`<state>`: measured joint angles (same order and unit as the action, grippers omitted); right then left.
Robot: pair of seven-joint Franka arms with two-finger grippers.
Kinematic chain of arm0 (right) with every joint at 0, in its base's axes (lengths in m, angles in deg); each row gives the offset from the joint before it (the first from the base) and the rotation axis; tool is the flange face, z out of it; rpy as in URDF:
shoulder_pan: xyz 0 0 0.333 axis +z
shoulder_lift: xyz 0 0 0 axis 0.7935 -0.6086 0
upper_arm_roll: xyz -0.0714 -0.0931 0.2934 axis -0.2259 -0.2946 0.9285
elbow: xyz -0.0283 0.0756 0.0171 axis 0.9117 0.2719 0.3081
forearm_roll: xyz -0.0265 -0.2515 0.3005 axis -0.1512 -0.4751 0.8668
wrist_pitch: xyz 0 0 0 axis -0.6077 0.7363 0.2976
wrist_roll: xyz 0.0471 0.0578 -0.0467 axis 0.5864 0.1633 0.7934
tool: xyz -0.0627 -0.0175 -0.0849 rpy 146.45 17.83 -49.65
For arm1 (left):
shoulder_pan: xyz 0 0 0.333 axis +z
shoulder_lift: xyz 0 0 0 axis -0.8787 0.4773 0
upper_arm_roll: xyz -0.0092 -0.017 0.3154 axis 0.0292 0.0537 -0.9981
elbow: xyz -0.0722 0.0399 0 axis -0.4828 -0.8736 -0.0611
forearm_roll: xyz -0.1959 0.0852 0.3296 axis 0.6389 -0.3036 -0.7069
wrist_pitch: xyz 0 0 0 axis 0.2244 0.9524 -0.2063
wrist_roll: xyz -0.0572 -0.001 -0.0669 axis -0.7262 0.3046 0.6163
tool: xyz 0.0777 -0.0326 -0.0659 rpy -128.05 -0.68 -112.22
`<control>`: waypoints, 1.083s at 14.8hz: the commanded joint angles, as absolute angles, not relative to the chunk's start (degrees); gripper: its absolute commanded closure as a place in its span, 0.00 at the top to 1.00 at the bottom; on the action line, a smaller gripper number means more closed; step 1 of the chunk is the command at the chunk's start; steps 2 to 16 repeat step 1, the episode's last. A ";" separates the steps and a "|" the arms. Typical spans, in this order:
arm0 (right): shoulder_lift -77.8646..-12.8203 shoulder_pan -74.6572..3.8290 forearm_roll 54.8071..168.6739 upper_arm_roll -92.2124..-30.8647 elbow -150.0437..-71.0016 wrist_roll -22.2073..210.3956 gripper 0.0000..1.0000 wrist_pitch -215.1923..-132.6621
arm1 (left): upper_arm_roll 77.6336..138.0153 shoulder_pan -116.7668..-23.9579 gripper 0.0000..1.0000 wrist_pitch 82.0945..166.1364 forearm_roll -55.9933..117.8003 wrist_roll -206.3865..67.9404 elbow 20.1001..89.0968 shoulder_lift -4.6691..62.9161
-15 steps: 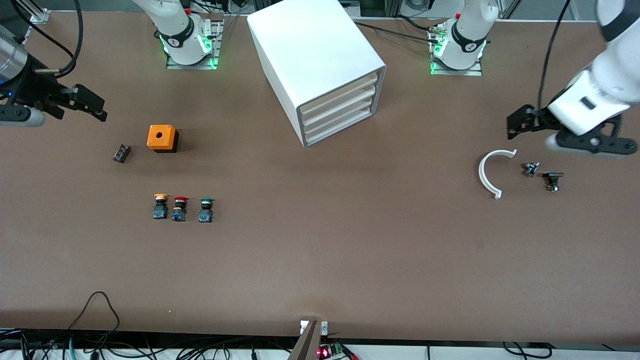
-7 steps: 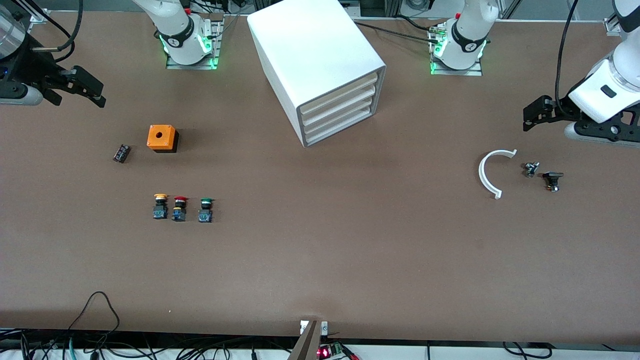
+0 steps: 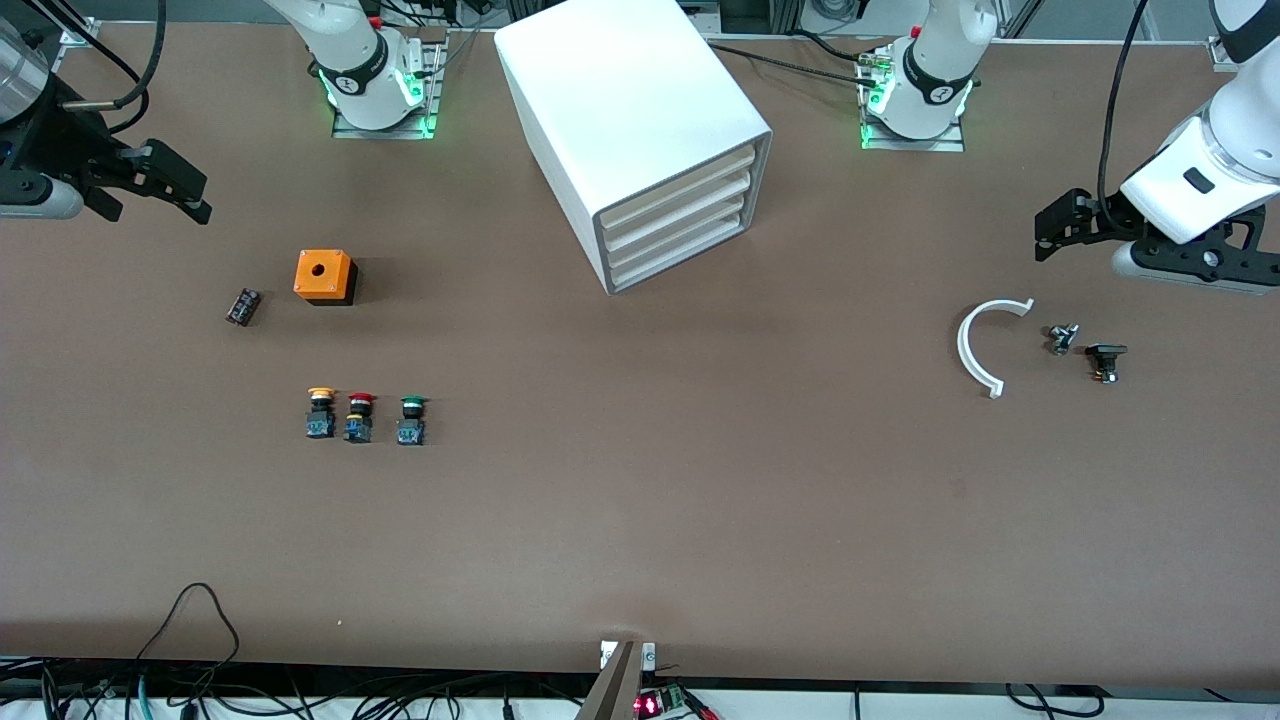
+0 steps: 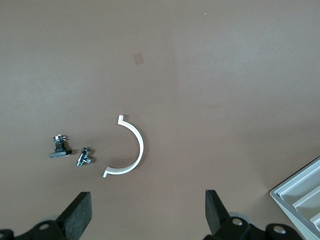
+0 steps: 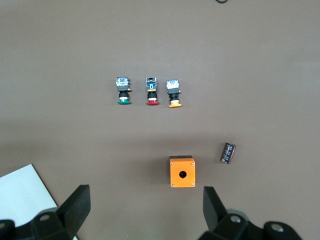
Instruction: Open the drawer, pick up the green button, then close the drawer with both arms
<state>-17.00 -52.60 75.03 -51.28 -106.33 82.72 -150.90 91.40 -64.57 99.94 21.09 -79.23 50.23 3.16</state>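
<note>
On the table: a brown surface (image 3: 640, 520) seen from above, with two white robot arms based along its upper edge
Cabinet: a big white box cabinet (image 3: 630, 130) stands between the two arm bases, holding four stacked drawers
Drawer: the lowest drawer (image 3: 680, 262) sits flush with the three above it – fully shut
Button: the green-capped button (image 3: 411, 419) lies on the table toward the right arm's end, nearer the front camera than the cabinet and well apart from it
Its neighbours: a red-capped button (image 3: 359, 416) just beside it and a yellow-capped button (image 3: 320, 412) past that, all three in one row
Orange box: an orange box (image 3: 324, 276) with a round hole on top, farther from the camera than the buttons; a small dark cylinder (image 3: 243, 306) lies near it
Left gripper: left gripper (image 4: 147, 212) hangs over the left arm's end of the table, fingers spread wide and holding nothing – a white curved piece (image 4: 129, 147) and two small metal parts lie below
Right gripper: right gripper (image 5: 146, 207) hangs over the right arm's end, fingers spread wide and empty, above the orange box
</note>
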 commanded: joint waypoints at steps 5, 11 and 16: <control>-18.28 -53.65 75.51 -50.64 -104.05 83.00 1.00 -150.07 | 91.52 -64.57 1.00 100.03 21.03 -80.07 50.51 2.71; -18.28 -53.65 75.51 -50.64 -104.05 83.00 1.00 -150.07 | 91.52 -64.57 1.00 100.03 21.03 -80.07 50.51 2.71; -18.28 -53.65 75.51 -50.64 -104.05 83.00 1.00 -150.07 | 91.52 -64.57 1.00 100.03 21.03 -80.07 50.51 2.71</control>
